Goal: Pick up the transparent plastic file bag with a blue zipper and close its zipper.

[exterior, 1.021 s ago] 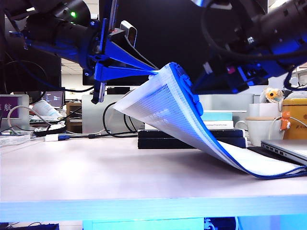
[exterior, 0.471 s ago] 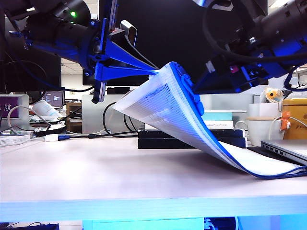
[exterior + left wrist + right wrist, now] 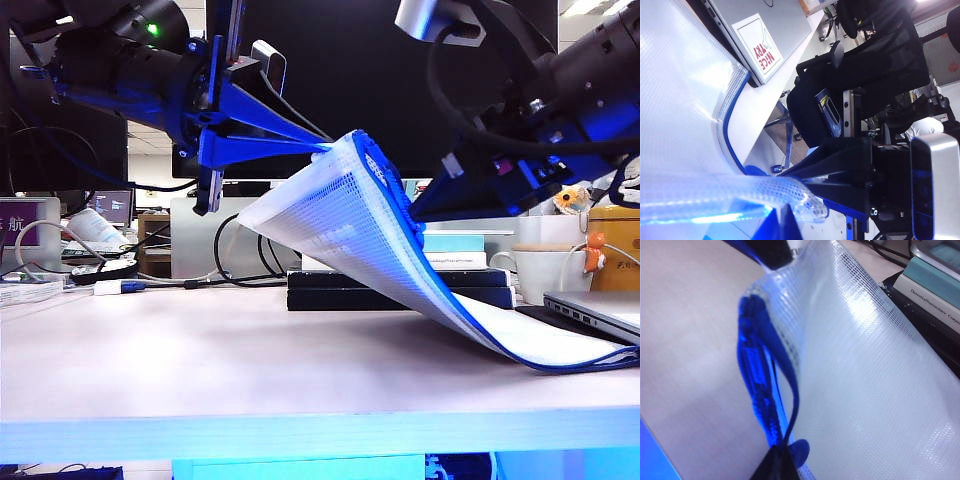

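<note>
The left pincer [image 3: 322, 150] is reaching in level from the upper left of the exterior view, its long blue fingers [image 3: 262, 125] clamped on the raised corner of the file bag [image 3: 345, 215] and holding it well above the worktop [image 3: 250, 350]. The bag is draping down to the right, its far end lying on the worktop by the laptop [image 3: 600, 310]. The right pincer [image 3: 412, 215] is angling down from the upper right, fingers closed on the zipper [image 3: 757, 380] near its blue pull tab [image 3: 797, 450], part-way down the bag's blue edge. Books [image 3: 455, 255] are sitting behind.
</note>
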`<act>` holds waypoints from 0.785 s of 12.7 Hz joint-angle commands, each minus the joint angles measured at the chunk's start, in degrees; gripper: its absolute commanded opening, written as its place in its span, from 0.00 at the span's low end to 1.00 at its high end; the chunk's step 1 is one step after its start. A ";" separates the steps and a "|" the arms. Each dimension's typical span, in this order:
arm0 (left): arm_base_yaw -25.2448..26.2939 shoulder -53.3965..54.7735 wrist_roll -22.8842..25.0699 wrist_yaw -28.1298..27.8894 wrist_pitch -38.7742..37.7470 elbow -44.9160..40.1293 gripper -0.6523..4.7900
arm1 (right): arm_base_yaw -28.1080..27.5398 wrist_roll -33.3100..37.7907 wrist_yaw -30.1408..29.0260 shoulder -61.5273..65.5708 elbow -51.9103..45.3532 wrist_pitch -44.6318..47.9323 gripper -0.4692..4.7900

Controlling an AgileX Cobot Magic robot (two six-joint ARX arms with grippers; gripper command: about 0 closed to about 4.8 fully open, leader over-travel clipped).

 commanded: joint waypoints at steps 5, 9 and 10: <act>-0.04 -0.24 4.66 5.90 0.76 0.35 0.25 | -0.13 -0.61 3.50 -0.04 0.35 2.25 0.08; -0.07 -0.26 23.12 -7.02 -1.55 0.35 1.00 | -0.17 -0.92 3.50 -0.04 2.60 4.17 0.08; -0.07 -0.28 30.10 -12.98 -3.91 0.35 1.00 | -0.28 -1.75 3.50 -0.04 3.56 4.13 0.08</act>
